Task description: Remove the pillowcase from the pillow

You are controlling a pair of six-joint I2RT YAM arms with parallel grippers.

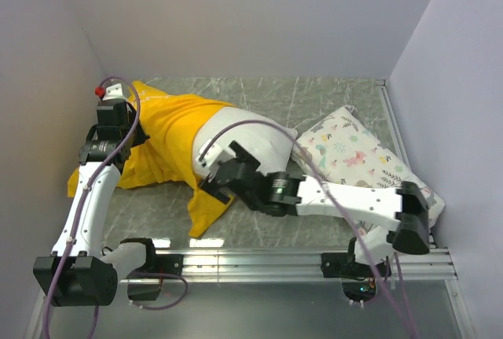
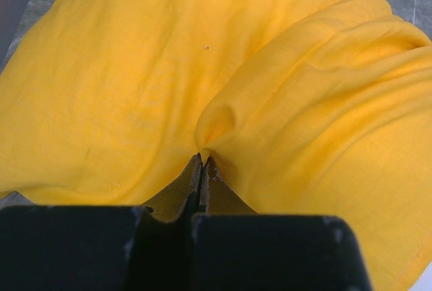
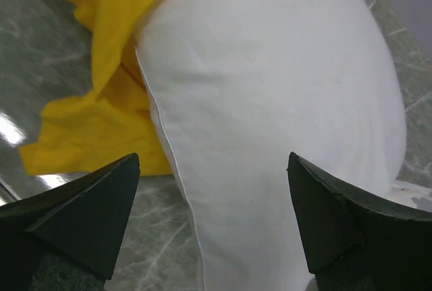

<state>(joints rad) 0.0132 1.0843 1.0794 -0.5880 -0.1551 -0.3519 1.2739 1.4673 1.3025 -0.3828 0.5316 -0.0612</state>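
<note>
The yellow pillowcase (image 1: pixel 169 138) lies crumpled on the left side of the grey worktop (image 1: pixel 314 95), close to the left wall. It has white marks on it. The pillow (image 1: pixel 255 136) is plain white and plump, and it lies in the middle of the worktop. Its right end pokes out bare, and its left end is inside the yellow cloth. A loose flap of the pillowcase hangs down in front, toward the silver rail (image 1: pixel 259 260) at the near edge. The left fingers (image 2: pixel 196 181) are at the far left end of the pillowcase. They are pressed tight together on a little fold of the yellow cloth, and the cloth bunches up into a point right at their tips. The right arm reaches across from the right side, low over the worktop. The right fingers (image 3: pixel 337 230) are wide apart and hold nothing. In the right wrist view the bare white end of the pillow fills the space between them, with the yellow edge off to the left. I cannot tell if they touch the pillow. A second pillow (image 1: pixel 354 154), white with small coloured prints, lies right beside the plain one, over by the right wall
</note>
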